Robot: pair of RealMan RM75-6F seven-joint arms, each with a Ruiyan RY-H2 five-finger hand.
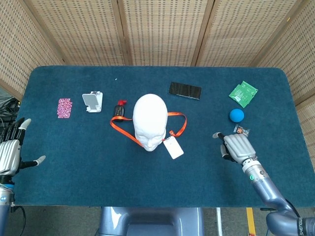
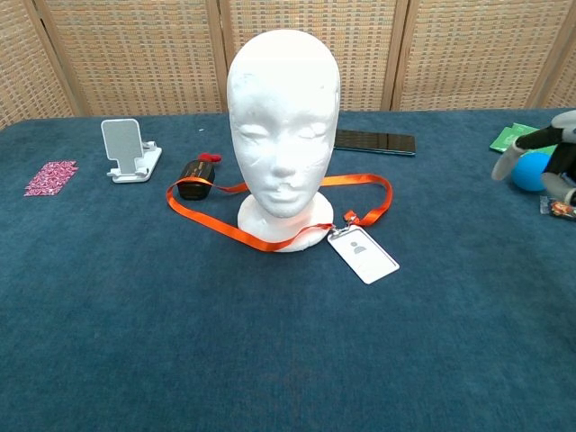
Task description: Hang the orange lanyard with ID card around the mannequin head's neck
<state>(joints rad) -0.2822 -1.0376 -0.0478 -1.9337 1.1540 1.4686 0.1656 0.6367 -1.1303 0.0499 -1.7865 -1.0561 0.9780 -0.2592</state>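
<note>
The white mannequin head (image 1: 149,119) (image 2: 283,126) stands upright at the table's middle. The orange lanyard (image 1: 123,129) (image 2: 270,238) lies in a loop around its base, resting on the cloth. Its white ID card (image 1: 173,147) (image 2: 363,254) lies flat in front of the base, on the right. My left hand (image 1: 10,153) hovers at the table's near left edge, fingers spread and holding nothing. My right hand (image 1: 236,147) (image 2: 551,155) is at the right, back toward the head camera, thumb out and empty. Both hands are far from the lanyard.
A white phone stand (image 1: 92,102), a pink patterned card (image 1: 64,107) and a small black-and-red object (image 1: 118,110) lie on the left. A black phone (image 1: 185,90) lies behind the head. A green board (image 1: 243,93), blue ball (image 1: 236,115) and small packet (image 1: 241,130) lie on the right.
</note>
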